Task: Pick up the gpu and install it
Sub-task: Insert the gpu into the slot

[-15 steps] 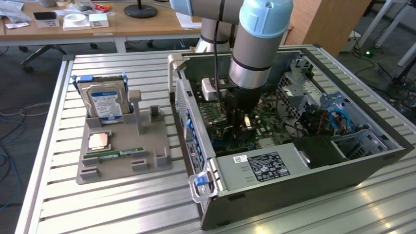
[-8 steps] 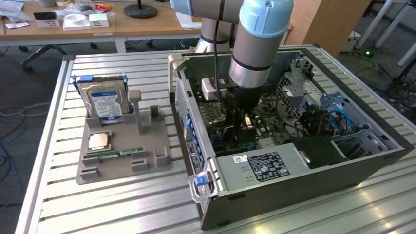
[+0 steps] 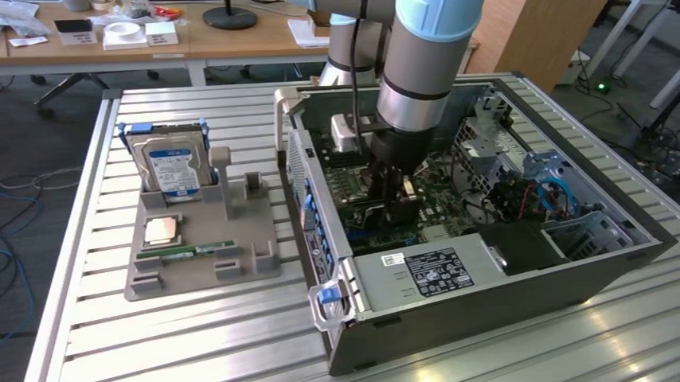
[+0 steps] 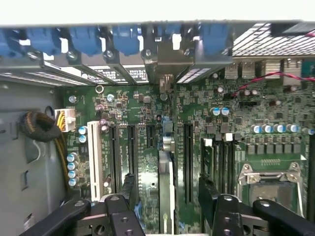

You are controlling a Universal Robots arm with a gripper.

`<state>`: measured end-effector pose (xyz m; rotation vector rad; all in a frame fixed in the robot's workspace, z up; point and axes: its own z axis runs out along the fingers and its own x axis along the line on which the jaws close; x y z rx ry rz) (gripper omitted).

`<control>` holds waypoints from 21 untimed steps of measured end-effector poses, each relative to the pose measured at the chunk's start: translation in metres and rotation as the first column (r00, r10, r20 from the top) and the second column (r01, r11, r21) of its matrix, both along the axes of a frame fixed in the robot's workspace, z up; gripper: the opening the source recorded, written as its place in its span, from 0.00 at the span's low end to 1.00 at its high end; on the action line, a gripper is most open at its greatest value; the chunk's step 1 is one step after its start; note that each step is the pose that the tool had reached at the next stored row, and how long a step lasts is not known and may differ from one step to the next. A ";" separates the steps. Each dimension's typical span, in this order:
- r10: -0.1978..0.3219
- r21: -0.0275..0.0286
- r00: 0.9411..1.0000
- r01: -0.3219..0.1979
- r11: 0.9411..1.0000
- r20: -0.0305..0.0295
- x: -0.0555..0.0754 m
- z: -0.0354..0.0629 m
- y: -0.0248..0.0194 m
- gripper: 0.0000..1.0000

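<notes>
The arm is down inside the open computer case (image 3: 499,239), its gripper (image 3: 390,208) hovering just above the motherboard (image 4: 256,113). The wrist view looks straight down the gpu (image 4: 166,191), standing on edge between the two black fingers (image 4: 129,189), its silver bracket up against the case's rear slot openings. The fingers are spread wide, clear of the card on both sides, so nothing is pinched. The card looks seated in its slot, or very nearly. To do this well, the card's edge should sit level along the slot and the bracket flush with the rear wall. On the exterior view's left, the hard drive (image 3: 170,163) stands in the grey holder (image 3: 202,263).
</notes>
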<state>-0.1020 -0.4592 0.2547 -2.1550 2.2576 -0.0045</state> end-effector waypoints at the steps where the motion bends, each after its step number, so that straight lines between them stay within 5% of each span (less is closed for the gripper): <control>1: 0.000 0.000 1.000 0.000 1.000 0.000 0.000 0.0038 0.0000 0.63; 12: 0.000 0.000 1.000 0.000 1.000 0.000 0.000 0.0456 0.0000 0.63; 21: 0.000 0.000 1.000 0.000 1.000 0.000 0.000 0.0702 0.0000 0.63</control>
